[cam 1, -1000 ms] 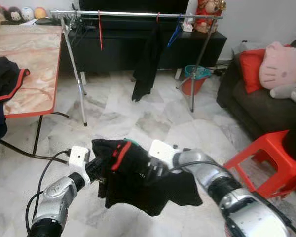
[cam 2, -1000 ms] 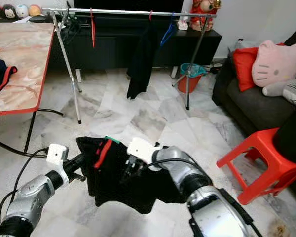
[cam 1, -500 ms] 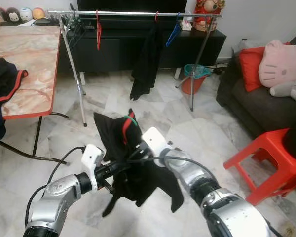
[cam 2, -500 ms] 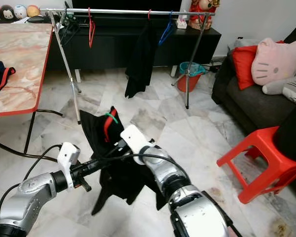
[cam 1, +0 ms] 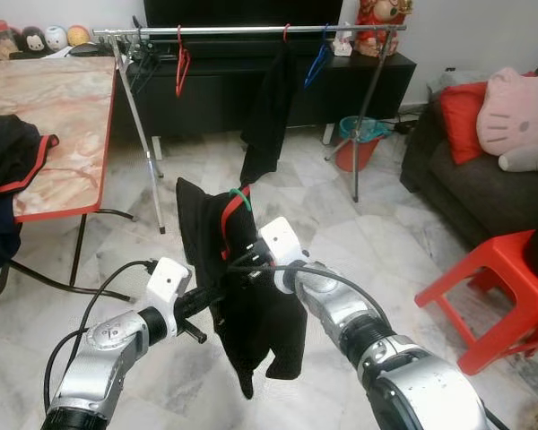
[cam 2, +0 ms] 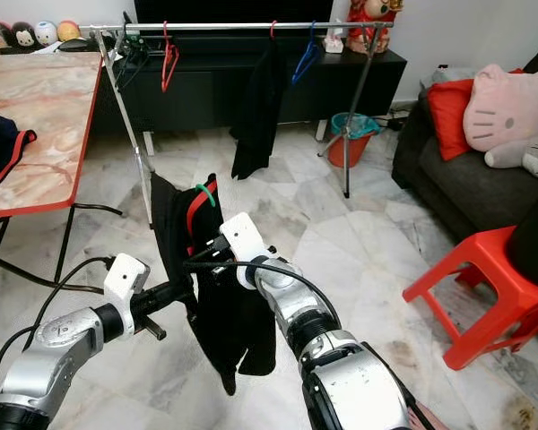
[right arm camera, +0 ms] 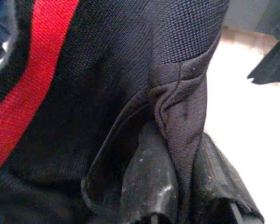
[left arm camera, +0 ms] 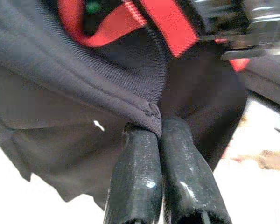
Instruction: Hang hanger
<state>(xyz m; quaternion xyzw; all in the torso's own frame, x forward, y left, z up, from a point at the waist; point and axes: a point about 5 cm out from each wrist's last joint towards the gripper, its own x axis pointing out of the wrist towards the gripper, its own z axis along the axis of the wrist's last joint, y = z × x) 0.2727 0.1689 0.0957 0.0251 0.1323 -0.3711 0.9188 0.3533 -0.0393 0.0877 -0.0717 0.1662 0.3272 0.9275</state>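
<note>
A black garment with red collar trim hangs upright in front of me on a green hanger whose hook pokes out at its top. My left gripper is shut on the garment's edge, seen close up in the left wrist view. My right gripper is shut on a fold of the same cloth near the collar. The silver clothes rail stands further back. It carries a red hanger, a hanging black garment and a blue hanger.
A marble-top table with dark clothes is at the left, with its black metal legs on the floor below it. A red stool and a dark sofa with cushions are at the right. A bucket sits by the rail's right leg.
Both grippers have risen and drawn together. The black garment, spread low a second ago, now hangs upright with the hanger hook on top.
</note>
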